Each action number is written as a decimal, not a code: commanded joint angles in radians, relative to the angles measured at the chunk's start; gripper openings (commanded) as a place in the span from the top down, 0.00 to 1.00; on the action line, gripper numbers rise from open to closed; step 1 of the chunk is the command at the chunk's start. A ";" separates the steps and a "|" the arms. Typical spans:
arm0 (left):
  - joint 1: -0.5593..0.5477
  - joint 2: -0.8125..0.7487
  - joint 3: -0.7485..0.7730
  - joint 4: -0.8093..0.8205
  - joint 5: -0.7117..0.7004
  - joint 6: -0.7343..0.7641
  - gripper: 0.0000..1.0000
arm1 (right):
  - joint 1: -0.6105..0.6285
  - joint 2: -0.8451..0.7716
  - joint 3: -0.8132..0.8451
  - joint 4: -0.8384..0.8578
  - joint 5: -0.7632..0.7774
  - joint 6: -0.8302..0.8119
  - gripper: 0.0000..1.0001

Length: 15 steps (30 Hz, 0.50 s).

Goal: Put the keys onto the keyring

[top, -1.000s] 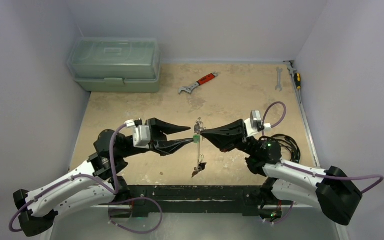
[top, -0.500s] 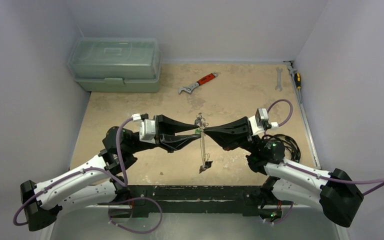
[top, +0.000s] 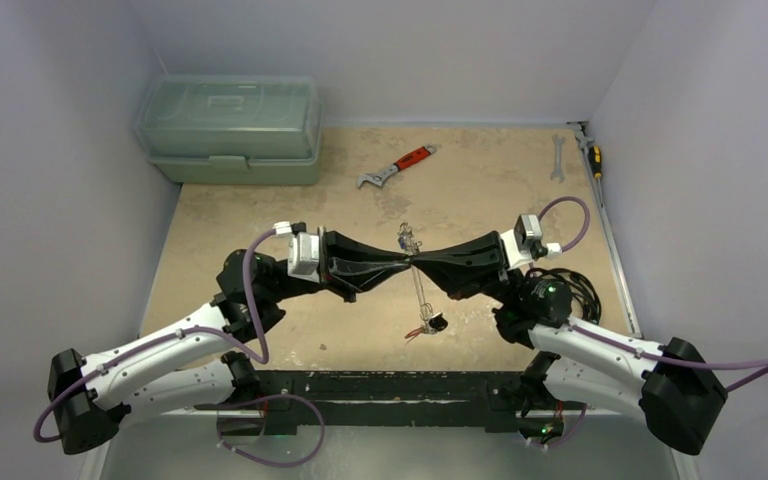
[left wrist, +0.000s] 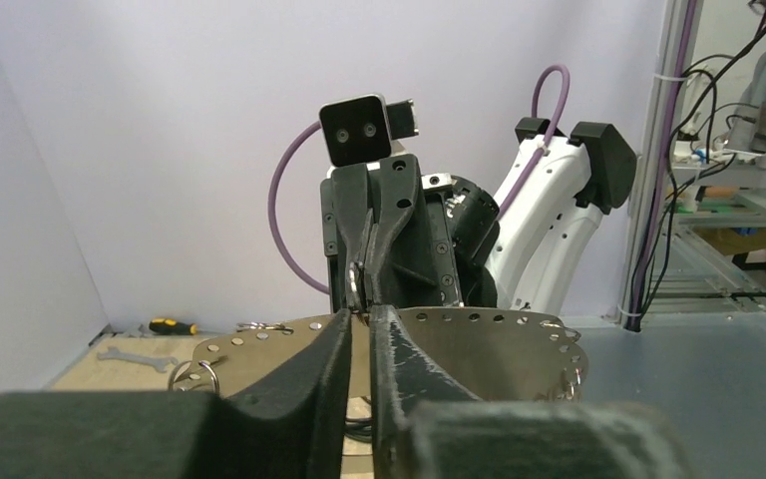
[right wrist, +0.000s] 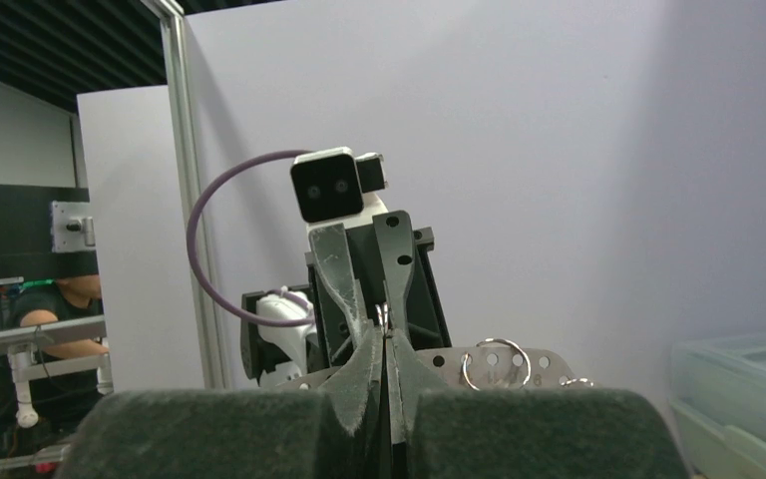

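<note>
Closing tip to tip above the tan desk (top: 260, 220), the black left gripper (top: 404, 265) and right gripper (top: 420, 262) now hold jaws clamped on the thin silvery keyring plate (top: 422, 295), which has swung rightward, small tagged keys (top: 428, 324) dangling at its near end, so threading looks underway.

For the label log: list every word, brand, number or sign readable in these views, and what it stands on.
No text is readable in any view.
toolbox: no legible words on its lid.
red-handled wrench: too small to tell.
tags of the keys low on the keyring plate: too small to read.
</note>
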 commanded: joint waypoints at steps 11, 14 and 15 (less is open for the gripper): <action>-0.003 0.042 0.025 0.067 0.005 -0.022 1.00 | 0.005 -0.028 0.042 0.326 -0.017 0.020 1.00; -0.003 0.035 0.027 0.047 -0.009 -0.013 1.00 | 0.005 -0.028 0.039 0.326 -0.018 0.019 1.00; -0.003 0.033 0.027 0.045 -0.008 -0.013 1.00 | 0.005 -0.028 0.037 0.326 -0.019 0.019 1.00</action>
